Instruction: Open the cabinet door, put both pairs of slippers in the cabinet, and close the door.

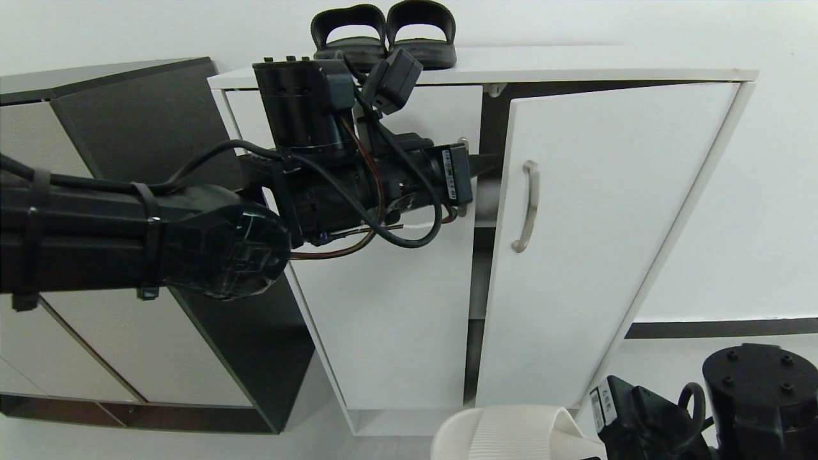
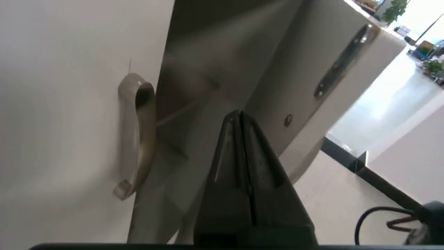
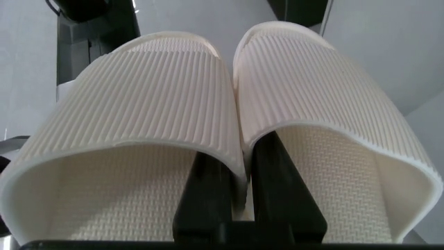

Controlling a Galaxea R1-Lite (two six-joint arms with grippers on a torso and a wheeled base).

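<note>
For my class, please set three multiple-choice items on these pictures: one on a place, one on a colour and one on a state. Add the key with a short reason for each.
1. Where is the black pair of slippers?
A. On top of the cabinet
B. Inside the cabinet
C. On the floor

2. What colour is the other pair of slippers, held by the right claw?
A. Red
B. Cream white
C. Blue

3. How does the cabinet's right door stand?
A. Ajar
B. Fully shut
C. Taken off

Key:
1 A, because the pair rests on the cabinet's top panel.
2 B, because the right wrist view shows ribbed cream-white straps around the claw.
3 A, because a dark gap shows along the door's top edge and beside the left door.
</note>
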